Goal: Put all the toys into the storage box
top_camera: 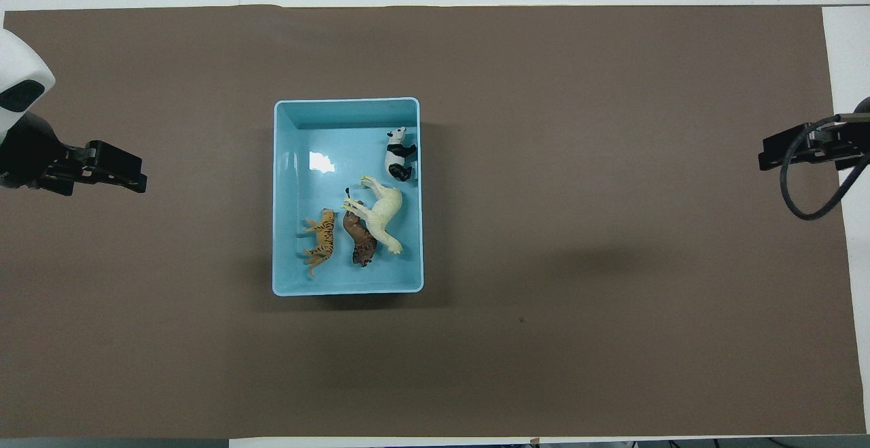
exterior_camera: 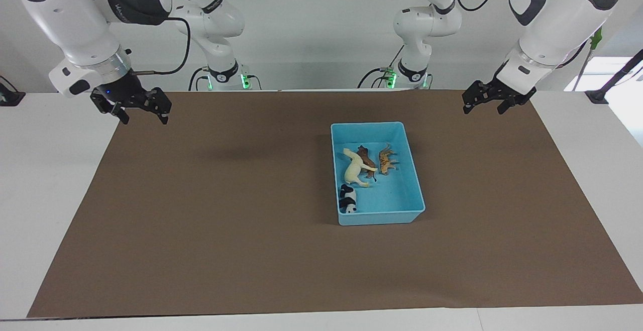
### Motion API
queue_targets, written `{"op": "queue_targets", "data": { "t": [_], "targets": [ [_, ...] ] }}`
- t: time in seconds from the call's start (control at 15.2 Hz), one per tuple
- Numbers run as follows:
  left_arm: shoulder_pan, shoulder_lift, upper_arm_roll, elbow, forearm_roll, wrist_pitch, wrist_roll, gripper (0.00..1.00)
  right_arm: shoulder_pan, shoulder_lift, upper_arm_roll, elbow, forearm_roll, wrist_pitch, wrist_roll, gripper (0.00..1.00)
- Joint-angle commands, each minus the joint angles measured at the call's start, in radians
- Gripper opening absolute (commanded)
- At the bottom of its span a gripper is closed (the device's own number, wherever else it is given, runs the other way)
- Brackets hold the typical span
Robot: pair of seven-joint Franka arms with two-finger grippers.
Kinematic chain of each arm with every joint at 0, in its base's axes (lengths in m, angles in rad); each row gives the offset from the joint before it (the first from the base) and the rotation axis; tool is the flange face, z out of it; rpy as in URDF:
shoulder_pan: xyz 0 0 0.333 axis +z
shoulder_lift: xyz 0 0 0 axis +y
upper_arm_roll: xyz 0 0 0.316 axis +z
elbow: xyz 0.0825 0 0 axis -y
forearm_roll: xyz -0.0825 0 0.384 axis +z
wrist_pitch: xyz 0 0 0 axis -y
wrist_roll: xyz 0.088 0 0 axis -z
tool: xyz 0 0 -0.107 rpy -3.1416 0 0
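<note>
The light blue storage box [exterior_camera: 366,125] stands on the brown mat, a little toward the left arm's end of the table. All four toys lie inside it: the cream-white horse [exterior_camera: 355,169], the brown animal [exterior_camera: 367,156] touching it, the tan-orange big cat [exterior_camera: 386,161], and the panda [exterior_camera: 347,199] in a corner farthest from the robots. In the overhead view the box [top_camera: 346,100] holds the horse [top_camera: 382,213], brown animal [top_camera: 360,238], big cat [top_camera: 322,237] and panda [top_camera: 398,154]. My left gripper [exterior_camera: 483,110] [top_camera: 126,170] and right gripper [exterior_camera: 144,117] [top_camera: 775,154] hang open and empty, each raised over its own end of the mat.
The brown mat [exterior_camera: 226,220] covers most of the white table [exterior_camera: 55,170]. Both arm bases stand at the robots' edge of the table. No other object lies on the mat.
</note>
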Motion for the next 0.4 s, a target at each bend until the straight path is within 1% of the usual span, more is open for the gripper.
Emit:
{"op": "queue_targets", "data": {
  "t": [0.0,0.33],
  "targets": [
    [-0.005,-0.029,0.007,-0.034,0.018,0.018,0.015,1.00,-0.013,0.005,0.007,0.016,0.013,-0.029,-0.026,1.00],
    [-0.005,-0.029,0.007,-0.034,0.018,0.018,0.015,1.00,-0.008,0.002,0.007,0.015,0.012,-0.027,-0.027,1.00]
  ]
}}
